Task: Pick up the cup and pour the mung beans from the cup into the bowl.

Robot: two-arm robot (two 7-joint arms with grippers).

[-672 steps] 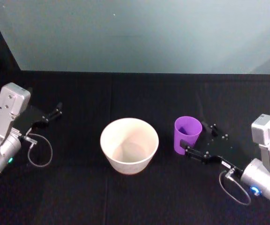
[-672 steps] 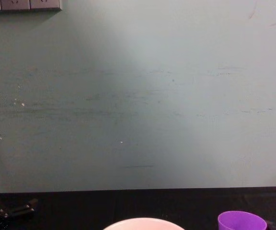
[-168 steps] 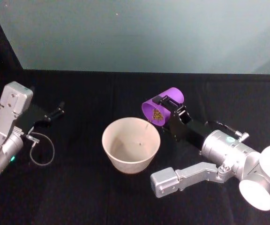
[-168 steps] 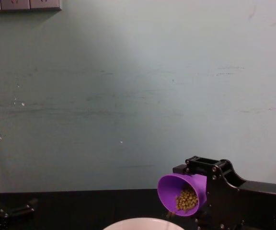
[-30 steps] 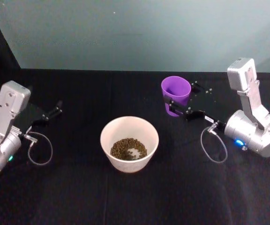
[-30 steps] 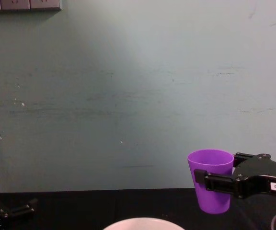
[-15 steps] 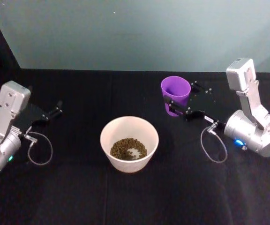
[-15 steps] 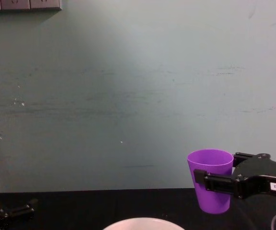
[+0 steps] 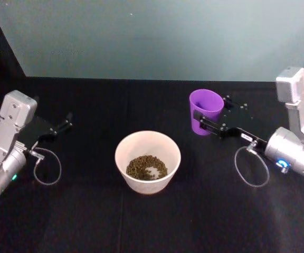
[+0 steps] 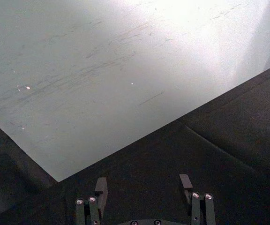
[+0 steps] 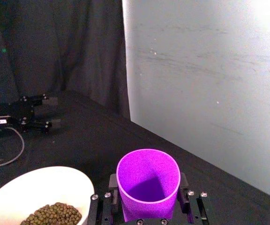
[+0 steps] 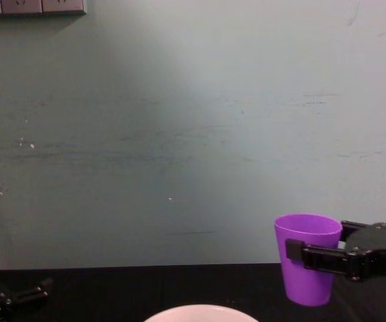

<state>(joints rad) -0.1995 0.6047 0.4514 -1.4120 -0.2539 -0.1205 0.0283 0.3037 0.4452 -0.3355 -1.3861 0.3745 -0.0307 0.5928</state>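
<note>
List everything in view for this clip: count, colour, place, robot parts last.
cup: one, purple, upright, empty inside, held right of the bowl and farther back
bowl: one, pale pinkish-white, table centre
mung beans: a heap, green-brown, in the bowl
table: one, black cloth
wall: one, pale teal, behind the table
sockets: pale, wall, upper left in the chest view
right end effector: black, shut on the cup
left end effector: black, open, parked at the table's left
cable loops: two, grey, one by each wrist
</note>
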